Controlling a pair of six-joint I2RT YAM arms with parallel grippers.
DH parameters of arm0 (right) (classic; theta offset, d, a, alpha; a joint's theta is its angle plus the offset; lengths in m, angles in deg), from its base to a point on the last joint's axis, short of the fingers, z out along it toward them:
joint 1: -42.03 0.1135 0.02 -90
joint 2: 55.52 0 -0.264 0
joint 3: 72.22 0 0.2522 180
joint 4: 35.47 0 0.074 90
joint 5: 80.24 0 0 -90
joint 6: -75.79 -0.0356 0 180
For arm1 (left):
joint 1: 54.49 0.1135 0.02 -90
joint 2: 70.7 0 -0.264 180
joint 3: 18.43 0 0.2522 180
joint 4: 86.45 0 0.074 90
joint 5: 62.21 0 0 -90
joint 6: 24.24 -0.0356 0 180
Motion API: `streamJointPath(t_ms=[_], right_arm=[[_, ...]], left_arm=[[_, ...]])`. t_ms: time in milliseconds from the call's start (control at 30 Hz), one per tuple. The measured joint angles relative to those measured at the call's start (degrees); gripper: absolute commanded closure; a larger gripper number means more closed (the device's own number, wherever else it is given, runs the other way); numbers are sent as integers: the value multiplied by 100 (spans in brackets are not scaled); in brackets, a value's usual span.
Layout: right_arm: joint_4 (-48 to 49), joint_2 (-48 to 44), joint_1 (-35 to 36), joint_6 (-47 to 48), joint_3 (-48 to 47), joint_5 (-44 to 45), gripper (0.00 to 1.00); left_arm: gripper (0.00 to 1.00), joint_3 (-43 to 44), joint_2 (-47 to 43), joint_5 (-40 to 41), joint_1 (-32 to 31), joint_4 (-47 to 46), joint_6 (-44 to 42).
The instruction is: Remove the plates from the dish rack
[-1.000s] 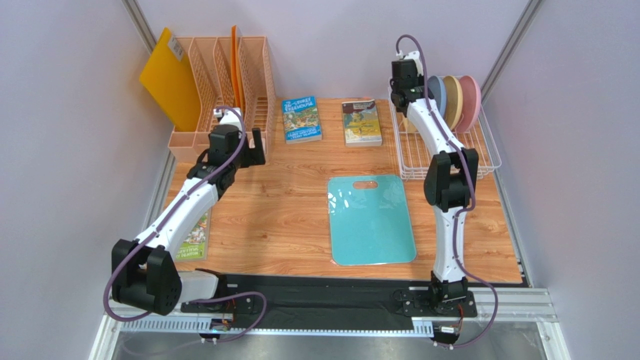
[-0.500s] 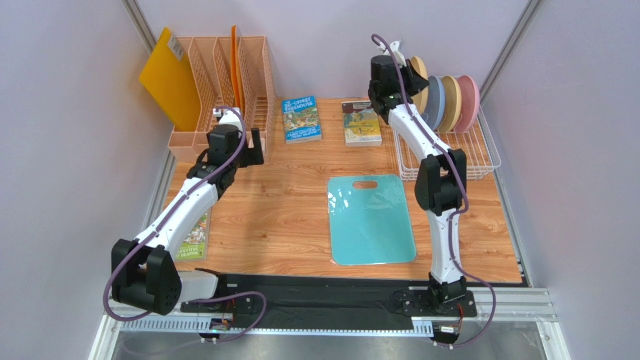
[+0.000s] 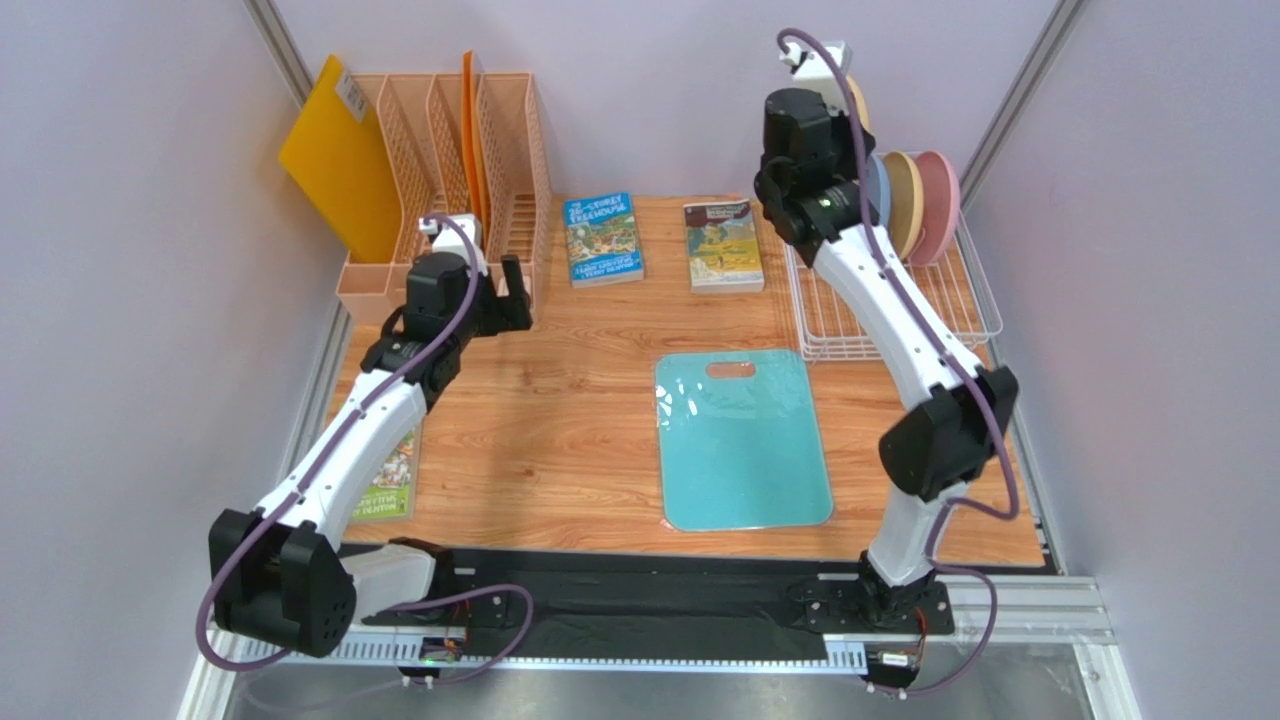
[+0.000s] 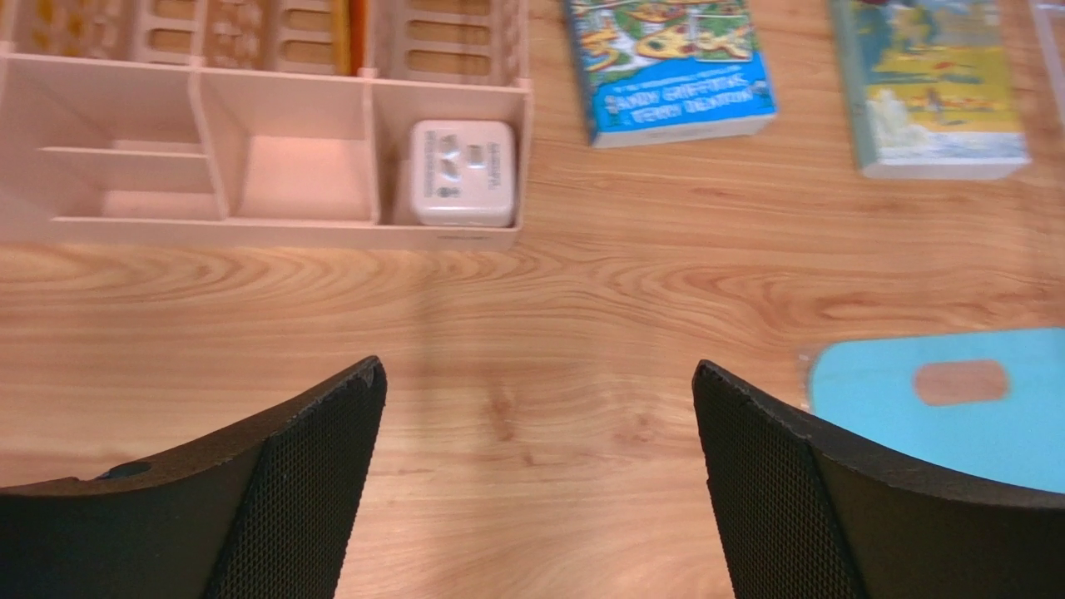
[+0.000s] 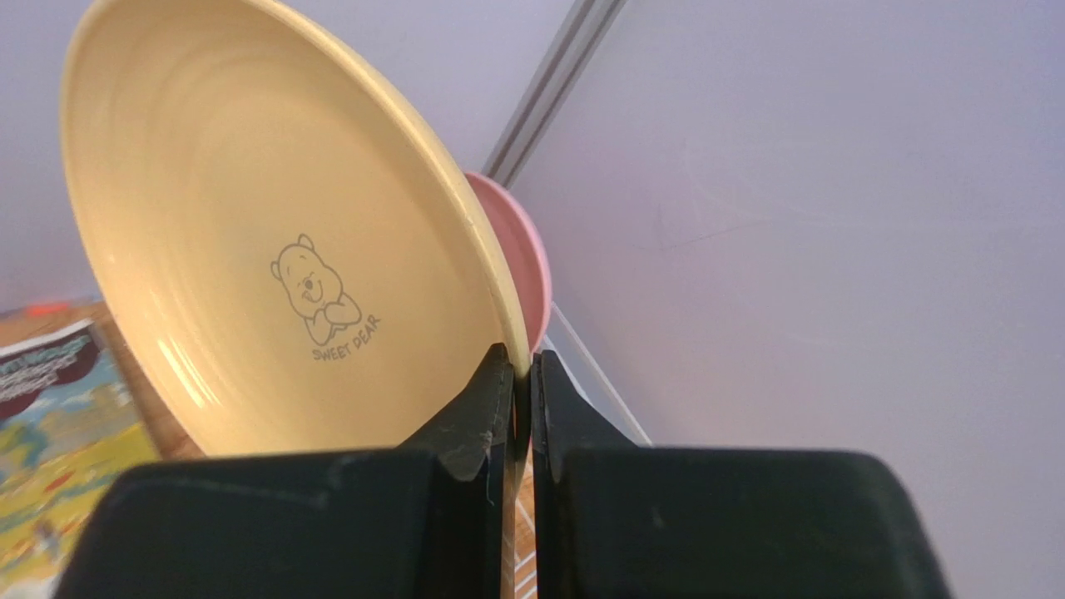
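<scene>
My right gripper (image 5: 523, 362) is shut on the rim of the cream-yellow plate (image 5: 275, 250), which has a bear logo at its centre. It holds that plate (image 3: 857, 102) upright in the air above the left end of the white wire dish rack (image 3: 902, 315). Three plates stand on edge in the rack: grey-blue (image 3: 875, 192), tan-mustard (image 3: 902, 188) and pink (image 3: 941, 203). The pink plate (image 5: 525, 268) shows just behind the held one. My left gripper (image 4: 538, 374) hangs open over bare wood at the far left, with nothing between its fingers.
A peach file organizer (image 3: 451, 180) with a yellow folder (image 3: 338, 158) stands at the back left, and a white cube (image 4: 463, 172) lies in its front tray. Two books (image 3: 604, 237) (image 3: 723, 245) lie at the back centre. A teal cutting board (image 3: 741, 438) lies mid-table.
My right arm has raised the cream-yellow plate out of the rack and its elbow has swung out to the right. My left arm has shifted slightly and stays open.
</scene>
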State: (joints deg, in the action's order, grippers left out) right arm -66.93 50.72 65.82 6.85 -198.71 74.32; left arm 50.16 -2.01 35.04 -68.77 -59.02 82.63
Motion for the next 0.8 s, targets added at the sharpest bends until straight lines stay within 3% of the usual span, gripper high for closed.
streamJointPath(t_ms=[167, 433, 600, 800], right_arm=[[-1143, -1322, 96, -1447, 890, -1202, 100], [-1709, -2916, 101, -3263, 2949, -3858, 100], [-1471, -3099, 131, -3982, 4006, -5158, 100], [-1143, -3095, 256, -4505, 4721, -6083, 100]], left_arm=[[7, -269, -155, -955, 0, -424, 343], [8, -767, -170, -2190, 0, -1252, 1032], [11, -1106, -129, -2712, -72, -1853, 1469], [13, -1394, 127, -2944, -444, -2428, 1803]])
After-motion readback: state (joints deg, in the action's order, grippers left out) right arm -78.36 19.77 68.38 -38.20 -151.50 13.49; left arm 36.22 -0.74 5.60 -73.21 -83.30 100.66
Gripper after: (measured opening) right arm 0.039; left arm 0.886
